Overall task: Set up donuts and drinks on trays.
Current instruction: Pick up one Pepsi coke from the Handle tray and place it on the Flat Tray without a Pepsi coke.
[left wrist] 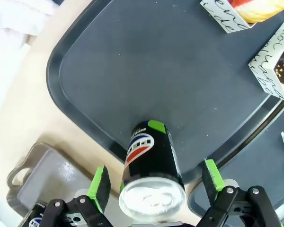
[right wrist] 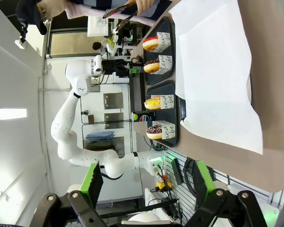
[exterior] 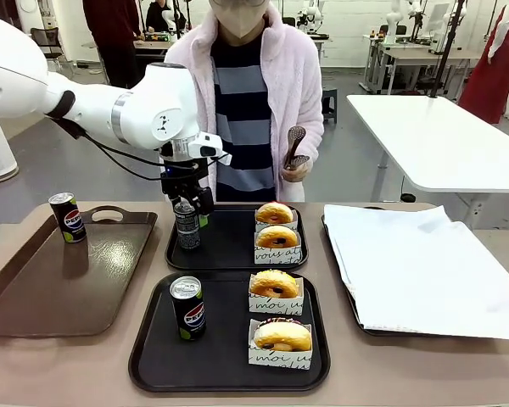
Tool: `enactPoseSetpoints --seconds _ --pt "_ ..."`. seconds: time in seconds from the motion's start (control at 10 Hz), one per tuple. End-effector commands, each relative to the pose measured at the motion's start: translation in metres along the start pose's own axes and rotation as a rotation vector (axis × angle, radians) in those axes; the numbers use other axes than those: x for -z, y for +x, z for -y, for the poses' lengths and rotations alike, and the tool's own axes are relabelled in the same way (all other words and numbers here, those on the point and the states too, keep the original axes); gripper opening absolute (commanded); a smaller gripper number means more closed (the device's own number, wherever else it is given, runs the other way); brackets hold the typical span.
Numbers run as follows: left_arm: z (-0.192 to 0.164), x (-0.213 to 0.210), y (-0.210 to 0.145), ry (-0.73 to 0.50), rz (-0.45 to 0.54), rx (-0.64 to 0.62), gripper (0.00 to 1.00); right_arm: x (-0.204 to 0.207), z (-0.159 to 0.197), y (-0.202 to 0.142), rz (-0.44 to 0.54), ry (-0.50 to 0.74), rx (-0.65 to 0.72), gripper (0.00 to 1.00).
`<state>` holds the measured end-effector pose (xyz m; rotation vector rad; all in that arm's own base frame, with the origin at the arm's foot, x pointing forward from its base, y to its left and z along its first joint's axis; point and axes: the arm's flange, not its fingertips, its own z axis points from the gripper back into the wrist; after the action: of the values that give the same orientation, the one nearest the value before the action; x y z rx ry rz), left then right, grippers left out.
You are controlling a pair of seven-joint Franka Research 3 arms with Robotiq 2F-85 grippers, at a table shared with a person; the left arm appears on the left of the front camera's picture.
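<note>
My left gripper (exterior: 189, 202) hangs open just above a slim black drink can (exterior: 187, 227) that stands upright at the left of the far black tray (exterior: 231, 244). In the left wrist view the can (left wrist: 151, 156) stands between the green pads (left wrist: 100, 185) with a gap on both sides, on the tray (left wrist: 132, 71). Two sleeved donuts (exterior: 276, 225) sit at the far tray's right. The near black tray (exterior: 229, 352) holds a Pepsi can (exterior: 187, 307) and two sleeved donuts (exterior: 278, 312). My right gripper (right wrist: 147, 182) is open with nothing in it, off to the side of the table.
A brown handled tray (exterior: 93, 280) at the left carries another Pepsi can (exterior: 66, 216). At the right lies a tray lined with white paper (exterior: 424, 267). A person stands behind the far edge holding tongs (exterior: 294, 148).
</note>
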<state>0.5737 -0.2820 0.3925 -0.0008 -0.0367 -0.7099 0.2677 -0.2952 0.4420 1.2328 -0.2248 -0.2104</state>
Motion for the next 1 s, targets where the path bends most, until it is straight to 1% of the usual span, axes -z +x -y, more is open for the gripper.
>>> enactPoseSetpoints --seconds 0.0,0.2,0.3,0.5,0.7,0.9 --pt "0.002 -0.04 -0.014 -0.016 -0.012 -0.031 1.0 -0.001 -0.001 -0.001 -0.001 0.012 -0.007 1.0" --pt "0.006 -0.088 -0.034 -0.01 -0.016 -0.043 1.0 -0.001 -0.001 -0.001 -0.001 0.012 -0.007 1.0" --pt "0.008 -0.103 -0.045 -0.016 -0.009 -0.041 1.0 -0.001 -0.001 -0.001 -0.001 0.012 -0.007 1.0" --pt "0.005 -0.119 -0.072 -0.048 -0.023 -0.079 1.0 -0.001 -0.001 -0.001 -0.001 0.012 -0.007 1.0" --pt "-0.012 -0.129 -0.104 -0.077 -0.019 -0.102 1.0 -0.001 -0.001 -0.001 -0.001 0.012 -0.007 1.0" --pt "-0.028 -0.136 -0.136 -0.091 0.025 -0.124 1.0 -0.001 -0.001 -0.001 -0.001 0.012 -0.007 1.0"
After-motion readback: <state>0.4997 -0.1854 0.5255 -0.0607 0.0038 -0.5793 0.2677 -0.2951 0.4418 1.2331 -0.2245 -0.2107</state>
